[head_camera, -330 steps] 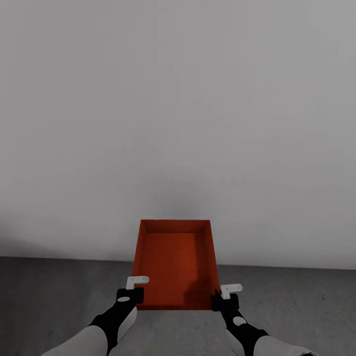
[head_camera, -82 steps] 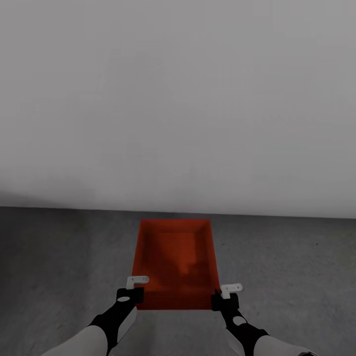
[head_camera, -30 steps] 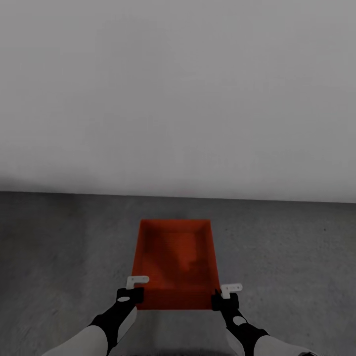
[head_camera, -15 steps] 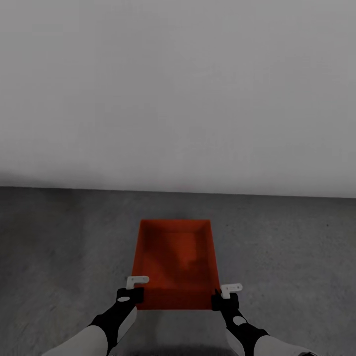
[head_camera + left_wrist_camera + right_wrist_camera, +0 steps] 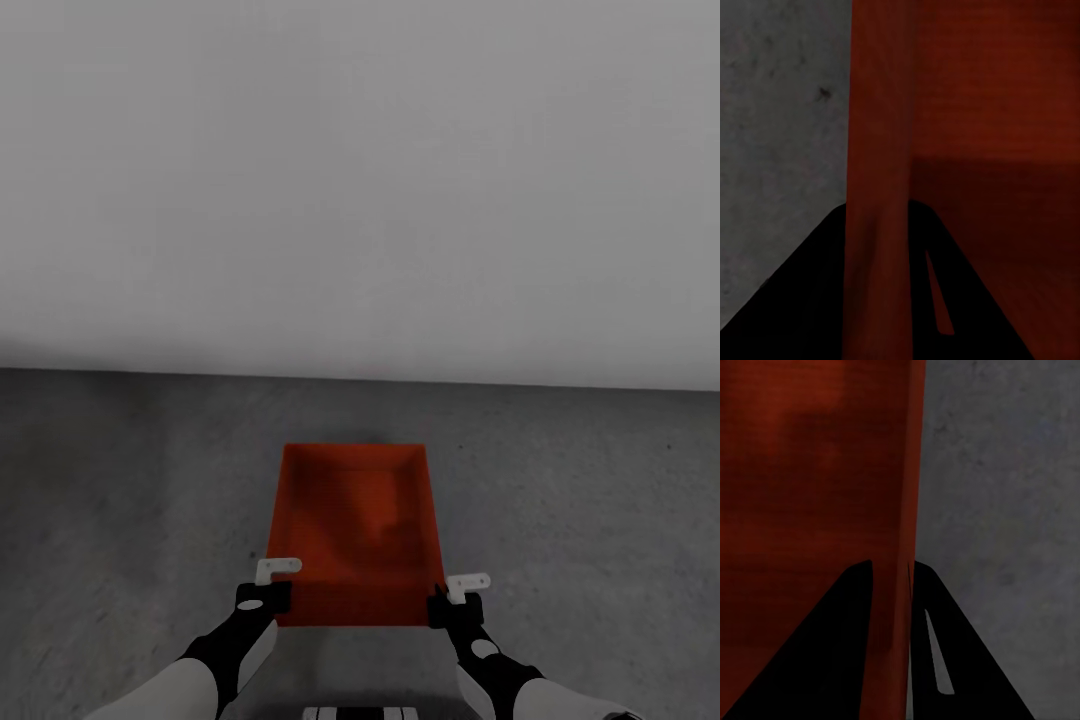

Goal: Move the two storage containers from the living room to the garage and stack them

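A plain pale grey wall (image 5: pixel 360 180) is seen across the upper half of the head view, from nine o'clock to three o'clock. Below it, the floor (image 5: pixel 120 500) is shown as dark grey, rough, matte concrete with faint mottling. At six o'clock an orange-red storage container (image 5: pixel 355 530) is carried above that concrete: rectangular, topless, shallow, with thin plain walls and a shadowed interior. Its near left corner is clamped by the left gripper (image 5: pixel 272 583), whose fingers (image 5: pixel 832 300) are pressed on either face of the side wall. Its near right corner is pinched likewise by the right gripper (image 5: pixel 458 593).
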You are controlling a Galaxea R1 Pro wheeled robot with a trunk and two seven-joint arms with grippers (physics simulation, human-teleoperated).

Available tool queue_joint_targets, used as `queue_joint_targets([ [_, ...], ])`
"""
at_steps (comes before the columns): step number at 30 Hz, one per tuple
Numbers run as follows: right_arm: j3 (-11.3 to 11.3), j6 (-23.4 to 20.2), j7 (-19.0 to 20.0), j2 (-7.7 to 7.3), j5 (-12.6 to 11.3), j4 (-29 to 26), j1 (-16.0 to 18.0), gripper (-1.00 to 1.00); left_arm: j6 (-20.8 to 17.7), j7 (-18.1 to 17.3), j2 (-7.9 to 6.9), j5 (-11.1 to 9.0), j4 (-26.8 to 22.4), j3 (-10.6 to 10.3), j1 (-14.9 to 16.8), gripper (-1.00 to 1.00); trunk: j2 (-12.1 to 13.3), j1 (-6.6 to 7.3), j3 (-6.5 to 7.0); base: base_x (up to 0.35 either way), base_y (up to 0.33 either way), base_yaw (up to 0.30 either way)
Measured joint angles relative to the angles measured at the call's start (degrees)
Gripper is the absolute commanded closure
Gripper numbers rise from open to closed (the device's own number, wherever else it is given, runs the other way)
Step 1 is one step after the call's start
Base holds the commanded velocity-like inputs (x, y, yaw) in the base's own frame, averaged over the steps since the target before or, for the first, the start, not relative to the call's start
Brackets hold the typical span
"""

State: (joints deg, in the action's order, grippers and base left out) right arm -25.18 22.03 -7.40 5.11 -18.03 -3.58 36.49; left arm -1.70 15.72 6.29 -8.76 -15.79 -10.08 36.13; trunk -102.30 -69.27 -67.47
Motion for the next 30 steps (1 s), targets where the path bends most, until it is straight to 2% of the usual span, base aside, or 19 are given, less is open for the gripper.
queue_joint_targets([
  [24, 0.0, 0.0, 0.0, 0.01, 0.0, 0.0, 0.0, 1.00, 0.0, 0.0, -0.01, 0.0, 0.0, 0.0, 0.0, 1.00, -9.6, -5.27, -4.33, 0.000, 0.000, 0.000],
  [30, 0.0, 0.0, 0.0, 0.01, -0.1, 0.0, 0.0, 1.00, 0.0, 0.0, -0.03, 0.0, -0.1, -0.1, 0.0, 1.00, -9.6, -5.28, -4.34, 0.000, 0.000, 0.000],
])
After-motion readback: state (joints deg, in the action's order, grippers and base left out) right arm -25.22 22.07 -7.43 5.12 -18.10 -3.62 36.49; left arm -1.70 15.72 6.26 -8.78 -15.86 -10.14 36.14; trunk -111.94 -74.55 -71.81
